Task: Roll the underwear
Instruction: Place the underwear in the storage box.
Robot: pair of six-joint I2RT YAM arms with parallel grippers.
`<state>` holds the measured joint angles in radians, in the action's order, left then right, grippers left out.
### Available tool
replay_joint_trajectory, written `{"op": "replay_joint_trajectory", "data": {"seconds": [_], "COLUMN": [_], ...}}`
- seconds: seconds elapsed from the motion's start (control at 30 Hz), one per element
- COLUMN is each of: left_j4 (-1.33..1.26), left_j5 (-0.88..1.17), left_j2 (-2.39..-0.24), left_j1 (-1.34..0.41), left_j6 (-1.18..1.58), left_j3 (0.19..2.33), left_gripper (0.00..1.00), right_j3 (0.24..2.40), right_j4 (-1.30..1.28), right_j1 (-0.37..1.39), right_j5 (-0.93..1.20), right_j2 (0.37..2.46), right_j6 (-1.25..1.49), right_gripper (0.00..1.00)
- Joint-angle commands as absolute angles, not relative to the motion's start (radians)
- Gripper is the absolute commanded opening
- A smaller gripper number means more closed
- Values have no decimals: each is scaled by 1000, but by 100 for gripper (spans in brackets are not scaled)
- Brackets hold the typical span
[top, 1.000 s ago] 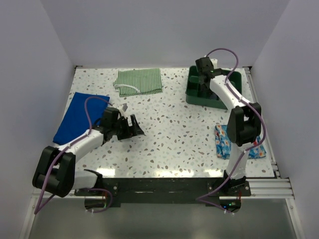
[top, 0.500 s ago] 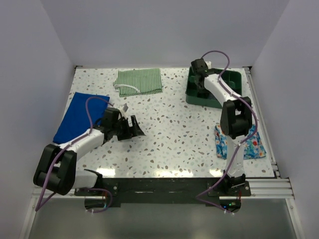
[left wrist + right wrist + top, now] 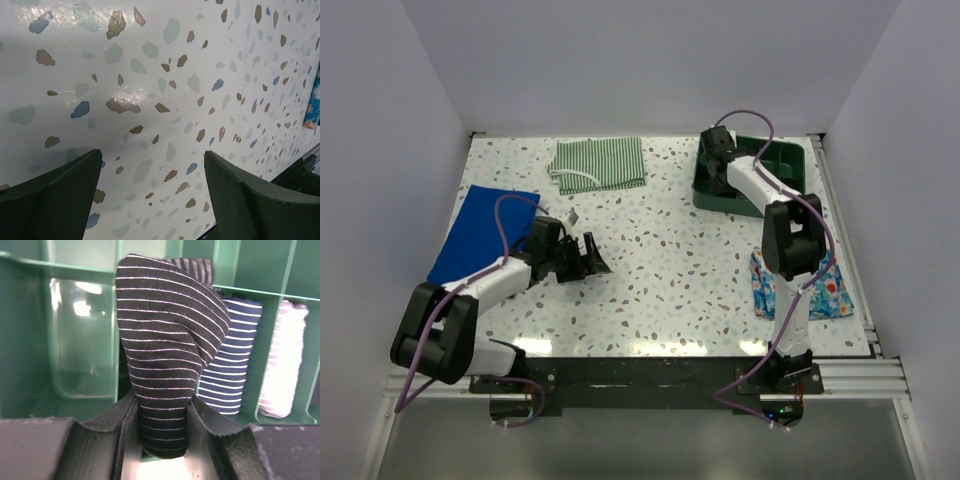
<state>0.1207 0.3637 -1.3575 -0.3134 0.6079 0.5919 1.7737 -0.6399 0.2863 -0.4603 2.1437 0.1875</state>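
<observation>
The left gripper (image 3: 592, 258) hung low over the speckled table (image 3: 670, 270), fingers spread wide and holding nothing. At far right, the right gripper (image 3: 162, 425) was clamped on the underwear (image 3: 170, 340), a black bundle with thin white stripes, at the green tray (image 3: 790, 165). The bundle stood upright, its long axis running along the fingers and its free end toward the dividers. Rolling looked finished and stowing seemed in hand. The next move called for settling it into the 1 empty compartment left of the navy striped roll (image 3: 232, 355), then letting go.
</observation>
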Motion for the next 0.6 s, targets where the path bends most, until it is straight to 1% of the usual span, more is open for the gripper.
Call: {"op": "replay_joint_trajectory", "data": {"seconds": [0.0,0.2,0.3,0.57], "left_j4": [78,66,67,75], "left_j5": [385,387,388,387], "left_j2": [-1353,-1356,-1362,-1355], "left_j1": [-310,-308,-308,-308], "left_j6": [600,603,601,598], "left_j3": [595,594,597,588], "left_gripper": [87,87,87,87], "right_j3": [1749,1756,1772,1789], "right_j4": [-612,-577,-594,-649], "right_j1": [301,324,324,308], "right_j5": [-426,-455,-396,-367], "right_j2": [2089,2088,2111,2166], "right_j6": [131,37,11,112], "right_gripper": [0,0,0,0]}}
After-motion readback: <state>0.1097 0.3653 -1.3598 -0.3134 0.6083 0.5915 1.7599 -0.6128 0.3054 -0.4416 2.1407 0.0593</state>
